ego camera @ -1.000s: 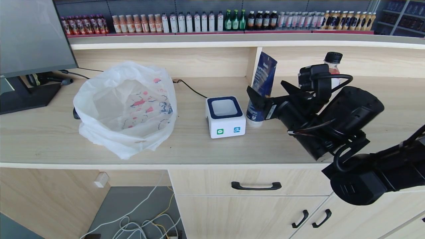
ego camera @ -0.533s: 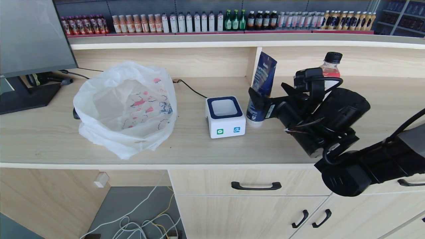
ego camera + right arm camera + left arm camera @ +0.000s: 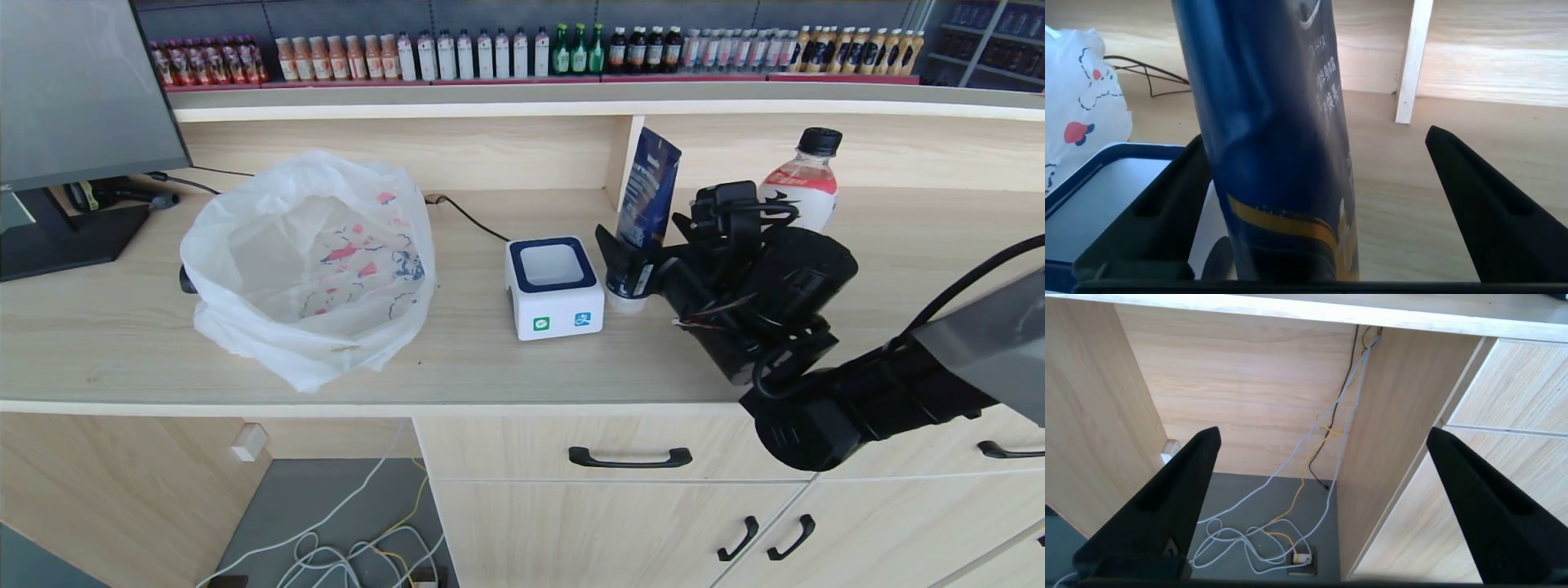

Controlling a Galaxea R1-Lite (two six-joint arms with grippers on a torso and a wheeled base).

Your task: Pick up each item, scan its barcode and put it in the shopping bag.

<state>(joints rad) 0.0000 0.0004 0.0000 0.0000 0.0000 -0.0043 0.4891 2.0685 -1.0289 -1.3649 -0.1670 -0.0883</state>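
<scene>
Blue tube now bracketed by the right gripper

The tube stands upright on its white cap on the tabletop, just to the right of the barcode scanner and close to the wooden divider behind it. Over the last second the right arm has slid left and towards the far side, so its gripper has closed in from beside the tube until it reaches around it. In the right wrist view the tube rises between the two spread fingers, sitting closer to one than the other, and neither finger is pressing it yet. That same move has uncovered more of the red-labelled bottle standing farther right. The tube, the scanner and the shopping bag, slumped open at the left of the tabletop, have all kept their places.

For the task, this looks like the end of the approach to the first item: the grasp seems ready to be made, but nothing has been lifted, scanned or bagged. Because the tube is off-centre, one finger is likely to touch first, and so tall and narrow a thing may tip.

The left gripper hangs low in front of the cabinet recess with the loose cables, its fingers spread wide and holding nothing.
</scene>
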